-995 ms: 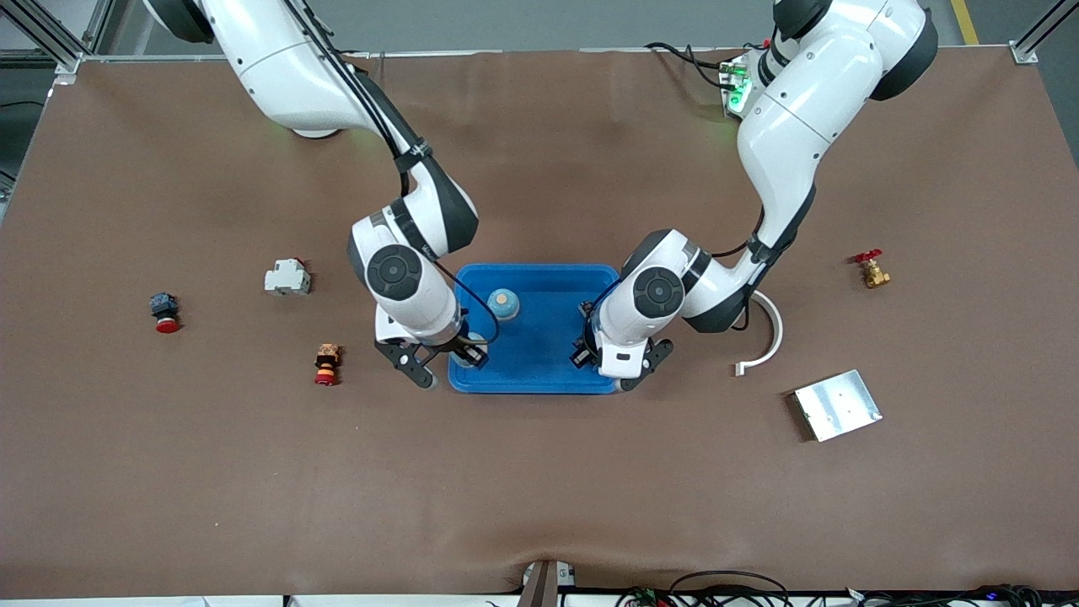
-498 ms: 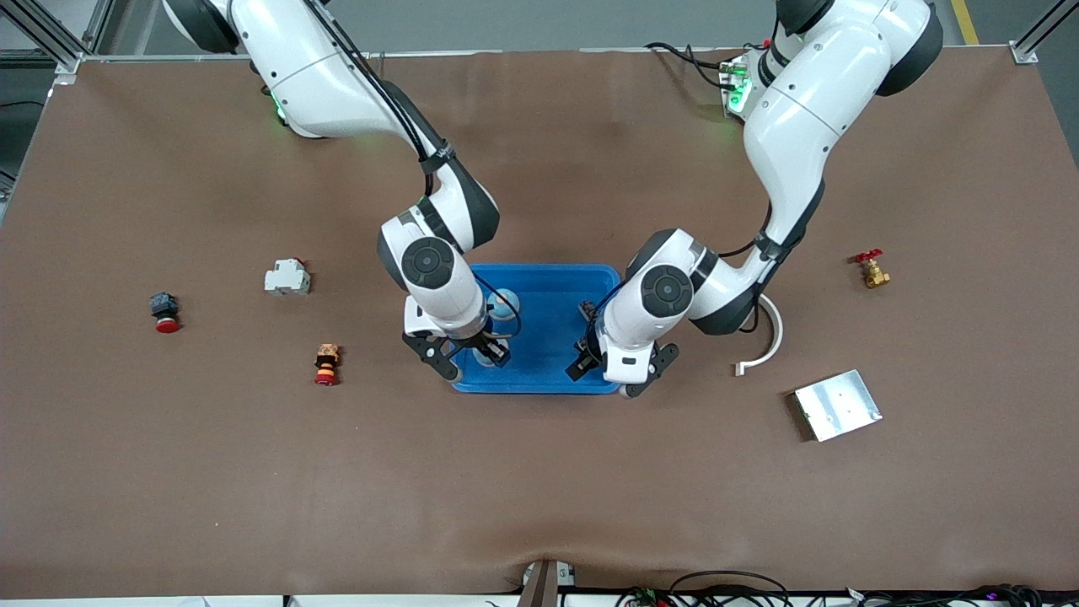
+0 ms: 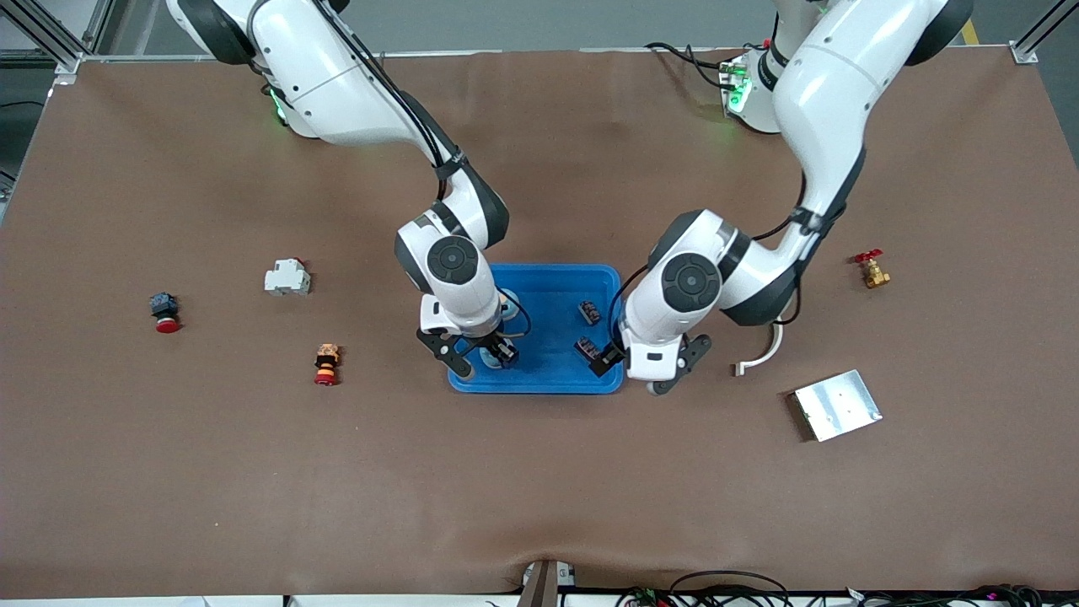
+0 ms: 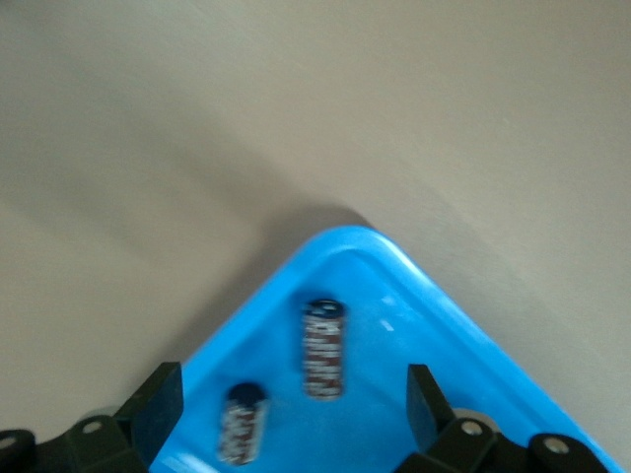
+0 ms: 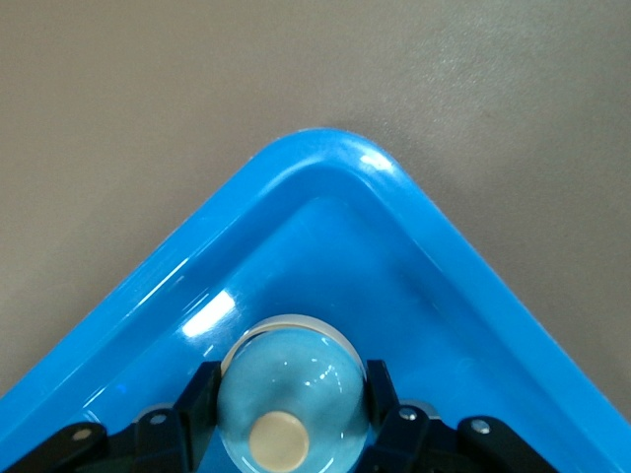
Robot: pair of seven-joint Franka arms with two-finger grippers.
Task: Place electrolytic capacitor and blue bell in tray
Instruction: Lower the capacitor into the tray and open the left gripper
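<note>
The blue tray (image 3: 548, 375) lies mid-table. Two dark electrolytic capacitors (image 3: 589, 312) (image 3: 583, 346) lie in it toward the left arm's end. In the left wrist view both capacitors (image 4: 323, 347) (image 4: 242, 437) lie on the tray floor (image 4: 385, 325) between the spread fingers. My left gripper (image 3: 630, 375) is open and empty over that tray corner. My right gripper (image 3: 482, 359) is shut on a blue bell (image 5: 291, 389), low over the tray corner (image 5: 325, 158) toward the right arm's end. A second blue bell (image 3: 509, 303) sits in the tray, partly hidden by the right wrist.
Toward the right arm's end lie a white breaker (image 3: 287, 276), a black-and-red button (image 3: 164, 312) and an orange-and-red button (image 3: 326, 363). Toward the left arm's end lie a white curved piece (image 3: 763, 350), a silver plate (image 3: 837, 405) and a brass valve (image 3: 872, 270).
My left gripper has opened, let a capacitor drop into the tray and drawn off toward the left arm's end. My right gripper has lowered its bell over the tray.
</note>
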